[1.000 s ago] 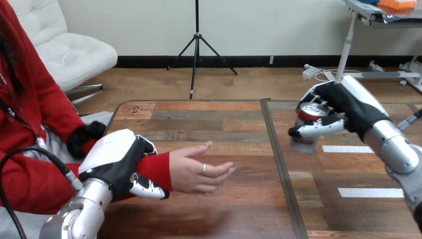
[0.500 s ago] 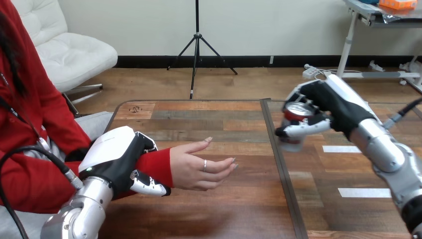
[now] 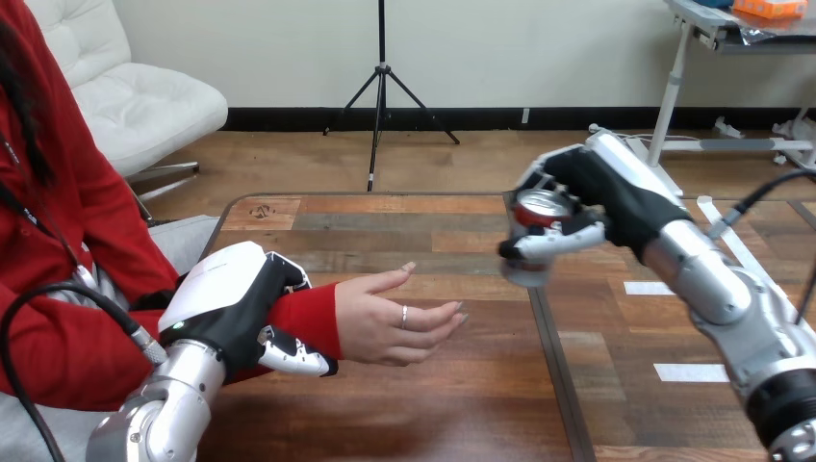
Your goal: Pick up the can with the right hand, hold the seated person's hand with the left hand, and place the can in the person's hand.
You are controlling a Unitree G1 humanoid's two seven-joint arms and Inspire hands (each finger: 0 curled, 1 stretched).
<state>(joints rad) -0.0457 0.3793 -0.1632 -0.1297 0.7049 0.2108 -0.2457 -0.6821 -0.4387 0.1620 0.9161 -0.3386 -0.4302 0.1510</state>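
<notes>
Can (image 3: 535, 231): long axis near vertical, leaning slightly, silver top facing up. Red band below the lid; the lower body is blurred. It is held clear above the desk (image 3: 433, 414), over the seam between the two panels, right of the person's hand (image 3: 399, 320) and apart from it.

Right hand (image 3: 616, 197): fingers and thumb curled round the can's upper part.

Left hand (image 3: 231, 303): fingers over and thumb under the red sleeve (image 3: 313, 322), clasping the person's wrist. The person's hand is held sideways, thumb up, fingers relaxed.
</notes>
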